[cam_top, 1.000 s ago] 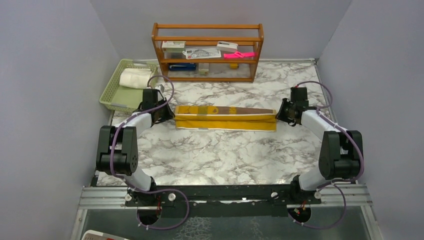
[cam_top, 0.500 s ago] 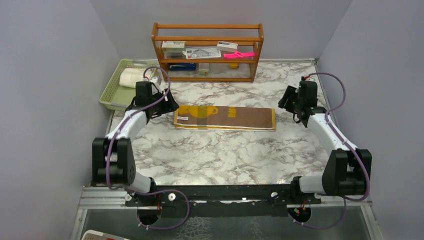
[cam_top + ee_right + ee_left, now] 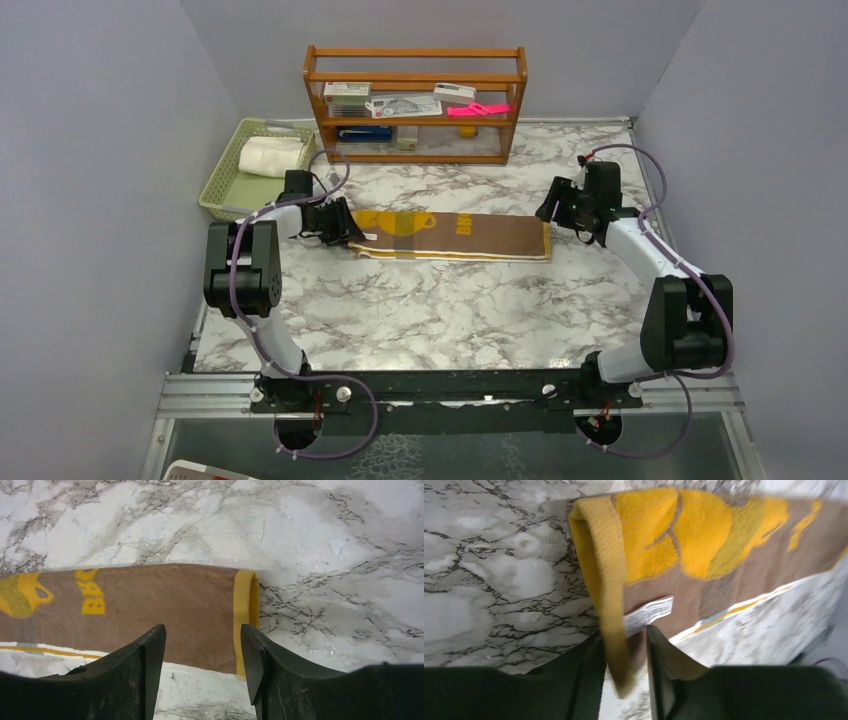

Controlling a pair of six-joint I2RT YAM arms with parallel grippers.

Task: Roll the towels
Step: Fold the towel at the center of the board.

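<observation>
**Lining up the roll**

Your left claw (image 3: 624, 635) straddles the yellow hem of the brown, yellow-trimmed cloth towel (image 3: 470, 232), folded long across the marble table (image 3: 430, 310); you cannot tell whether it pinches. Your right claw (image 3: 201, 630), fingers apart, hovers over the right end, probably to steady it.

Robot lab cell: grey partition walls (image 3: 100, 150), marble-print table (image 3: 450, 300), mounting rail (image 3: 450, 392)

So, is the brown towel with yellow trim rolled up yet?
Not rolled: the brown towel with mustard-yellow trim lies as a long, flat folded strip on the marble table.
</observation>
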